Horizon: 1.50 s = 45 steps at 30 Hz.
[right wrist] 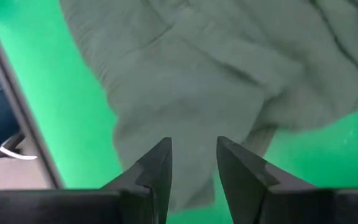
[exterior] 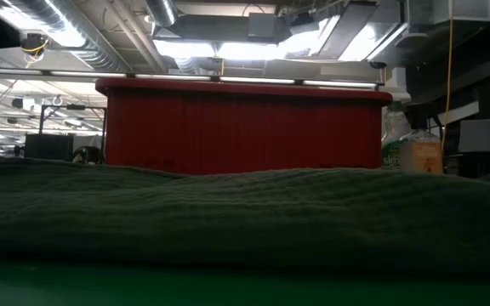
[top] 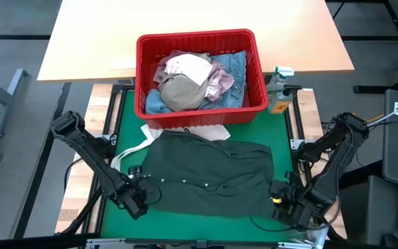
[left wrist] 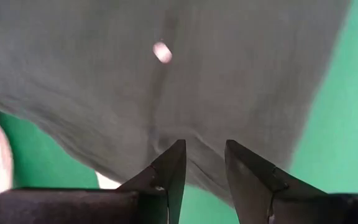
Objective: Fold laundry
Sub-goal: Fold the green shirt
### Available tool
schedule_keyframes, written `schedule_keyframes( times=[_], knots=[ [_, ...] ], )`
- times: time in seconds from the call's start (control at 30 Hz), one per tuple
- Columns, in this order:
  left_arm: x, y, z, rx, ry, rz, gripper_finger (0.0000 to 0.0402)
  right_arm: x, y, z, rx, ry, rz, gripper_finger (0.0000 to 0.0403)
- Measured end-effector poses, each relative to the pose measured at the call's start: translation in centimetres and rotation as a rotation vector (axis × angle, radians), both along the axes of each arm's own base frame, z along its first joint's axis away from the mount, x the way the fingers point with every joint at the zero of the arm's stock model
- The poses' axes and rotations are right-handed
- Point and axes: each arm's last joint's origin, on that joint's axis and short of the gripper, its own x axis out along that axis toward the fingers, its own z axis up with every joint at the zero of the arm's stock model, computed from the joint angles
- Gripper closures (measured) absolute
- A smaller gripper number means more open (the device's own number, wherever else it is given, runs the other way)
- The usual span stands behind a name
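A: Dark green top (top: 209,173) lies spread flat on the green mat (top: 254,218), front half of the table, buttons showing in a row across its middle. Most of the other laundry (top: 195,81) sits heaped in the red basket (top: 199,40) behind it.

B: Grippers?

A: Left gripper (left wrist: 202,163) is low at the top's near left edge, fingers parted, nothing between them; cloth lies just past the tips. Right gripper (right wrist: 192,157) is at the near right corner, likewise unclenched and empty, over a rumpled flap of fabric.

B: How will it handle?

A: Soft, thin, limp, judging by the creases. Light. It will sag and drag, not hold any shape. Button placket is likely the firmest line.

B: Where to pinch?

A: I'd take the hem or a corner at each end, a doubled edge rather than mid-panel, so a single layer doesn't slip free. The right side is bunched; risk of catching two layers there. White strap (top: 131,153) pokes out under the left edge: keep clear of it.
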Motion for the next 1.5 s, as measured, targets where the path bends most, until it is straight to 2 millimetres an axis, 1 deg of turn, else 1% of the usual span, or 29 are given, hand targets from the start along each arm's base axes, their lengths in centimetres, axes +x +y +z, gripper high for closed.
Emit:
schedule_keyframes(
  times=[0.17, 0.3, 0.43, 0.63, 0.73, 0.83, 1.07, 1.17, 1.23, 1.3, 1.43, 1.5],
  knots=[
    [1.2, 1.4, 0.0, 0.009, 0.004, 0.037, 0.0285, 2.2, -1.6, 0.0, -0.034, 0.010, 0.045, 0.0276],
    [1.9, 2.3, 0.0, 0.004, 0.010, 0.074, 0.0260, 4.0, -2.6, 0.1, -0.051, -0.015, 0.134, 0.0276],
    [2.5, 2.7, 0.0, -0.008, 0.000, 0.054, 0.0237, 5.5, -3.4, 0.2, -0.064, -0.059, 0.230, 0.0276],
    [3.5, 2.9, 0.1, -0.039, -0.051, 0.029, 0.0232, 6.6, -4.5, 0.1, -0.094, -0.055, 0.256, 0.0276],
    [3.6, 3.1, 0.1, -0.038, -0.052, 0.038, 0.0232, 6.9, -4.5, 0.0, -0.100, -0.058, 0.273, 0.0276],
    [3.6, 3.4, -0.7, -0.040, -0.054, 0.047, 0.0235, 7.0, -4.4, -0.1, -0.106, -0.059, 0.296, 0.0276],
    [2.7, 3.9, -3.9, -0.128, 0.011, 0.041, 0.0236, 7.2, -4.2, -0.6, -0.117, -0.042, 0.306, 0.0276],
    [2.4, 4.1, -4.5, -0.128, 0.026, 0.042, 0.0237, 7.4, -4.0, -1.1, -0.126, -0.025, 0.309, 0.0276],
    [2.3, 4.2, -4.6, -0.125, 0.031, 0.040, 0.0243, 7.6, -3.9, -1.4, -0.133, -0.014, 0.310, 0.0276],
    [2.3, 4.1, -4.6, -0.128, 0.027, 0.040, 0.0259, 7.7, -3.8, -1.8, -0.137, 0.003, 0.312, 0.0276],
    [2.3, 4.1, -4.6, -0.127, 0.028, 0.040, 0.0309, 8.1, -3.6, -2.7, -0.163, 0.044, 0.322, 0.0276],
    [2.3, 4.1, -4.6, -0.128, 0.028, 0.040, 0.0334, 8.3, -3.9, -3.1, -0.172, 0.074, 0.324, 0.0276]
  ],
)
